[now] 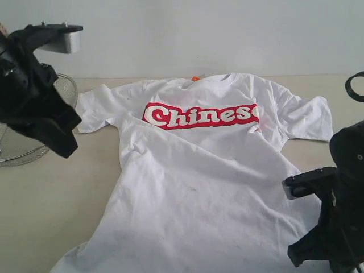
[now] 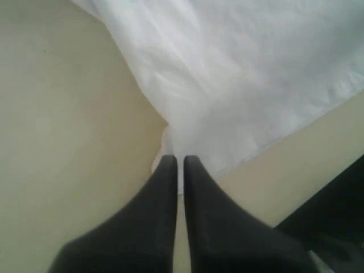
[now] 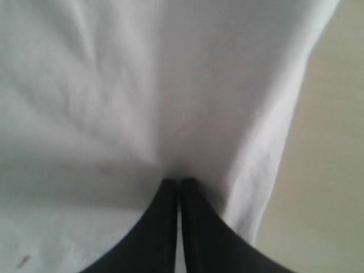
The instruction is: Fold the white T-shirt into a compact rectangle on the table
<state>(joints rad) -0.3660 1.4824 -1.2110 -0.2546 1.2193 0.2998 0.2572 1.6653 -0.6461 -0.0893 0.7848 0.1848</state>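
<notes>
- You had the shirt (image 1: 210, 182) spread print side up across the middle of the worktop (image 1: 57, 199). Its collar lay toward the far edge and its hem toward the near edge, where the cloth ran out of the exterior view.
- A red band (image 1: 199, 115) with white lettering crossed the chest, and an orange tag (image 1: 195, 78) showed at the neck, close to the far edge.
- Both sleeves lay out flat, one (image 1: 94, 108) toward the left edge and the other toward the right edge. The body carried loose wrinkles and one long slanting crease.
- Your left tool (image 2: 177, 160) was closed, its two dark fingers side by side with only a thin slit between them. In the left wrist view the tips sat at a hemmed edge of the shirt, with bare worktop on either side. I could not tell whether any cloth was caught between them.
- Your right tool (image 3: 174, 182) was also closed, fingers pressed together. In the right wrist view the tips met the white cloth, soft creases ran toward them, and a strip of bare worktop showed past the shirt's edge. Whether cloth was pinched, I could not tell.
- Your left arm (image 1: 31, 96) hung over the left side of the worktop, in front of a wire bowl (image 1: 23, 154) that stood toward the far-left corner, just beside the sleeve on that side.
- Your right arm (image 1: 341, 216) stood at the near-right corner, beside the lower part of the shirt.
</notes>
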